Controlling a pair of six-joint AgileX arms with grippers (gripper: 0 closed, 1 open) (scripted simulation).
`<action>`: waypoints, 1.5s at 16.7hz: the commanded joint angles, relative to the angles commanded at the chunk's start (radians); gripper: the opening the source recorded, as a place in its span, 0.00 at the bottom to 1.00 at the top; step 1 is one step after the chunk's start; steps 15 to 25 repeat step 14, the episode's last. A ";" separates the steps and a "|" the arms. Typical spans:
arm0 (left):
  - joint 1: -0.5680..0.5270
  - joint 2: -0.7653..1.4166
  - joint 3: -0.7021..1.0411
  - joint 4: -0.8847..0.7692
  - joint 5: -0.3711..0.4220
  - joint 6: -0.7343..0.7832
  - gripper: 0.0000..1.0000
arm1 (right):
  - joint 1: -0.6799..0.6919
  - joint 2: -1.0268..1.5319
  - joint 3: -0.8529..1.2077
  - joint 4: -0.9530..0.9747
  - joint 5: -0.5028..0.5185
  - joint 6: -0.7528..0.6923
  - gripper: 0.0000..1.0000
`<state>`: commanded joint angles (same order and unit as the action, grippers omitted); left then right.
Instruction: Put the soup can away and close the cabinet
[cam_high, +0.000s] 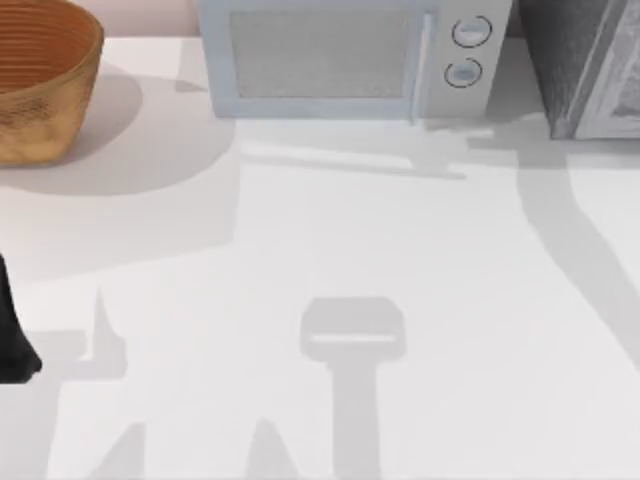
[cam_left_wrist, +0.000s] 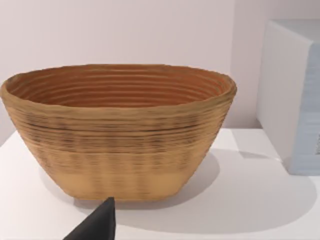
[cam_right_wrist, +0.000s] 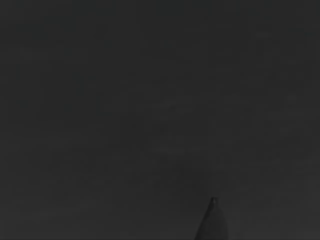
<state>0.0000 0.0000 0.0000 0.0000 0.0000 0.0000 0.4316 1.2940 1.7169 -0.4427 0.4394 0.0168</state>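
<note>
The soup can is out of view. The cabinet (cam_high: 575, 65), dark grey and speckled, stands at the table's back right corner, with its pale grey framed door panel (cam_high: 622, 95) at the picture's right edge. My left arm (cam_high: 12, 345) is a black shape at the table's left edge. In the left wrist view a black part of my left gripper (cam_left_wrist: 97, 225) points toward the basket, apart from it. The right wrist view is dark.
A woven brown basket (cam_high: 45, 95) sits at the back left; its wall (cam_left_wrist: 120, 150) faces the left wrist camera. A light grey microwave (cam_high: 350, 55) with two round knobs stands at the back middle. Arm shadows fall across the white tabletop.
</note>
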 joint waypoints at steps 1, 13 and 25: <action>0.000 0.000 0.000 0.000 0.000 0.000 1.00 | 0.011 -0.002 0.003 0.001 0.011 0.005 1.00; 0.000 0.000 0.000 0.000 0.000 0.000 1.00 | -0.086 0.123 0.106 0.035 -0.047 -0.005 1.00; 0.000 0.000 0.000 0.000 0.000 0.000 1.00 | -0.093 0.129 0.113 0.040 -0.054 -0.005 1.00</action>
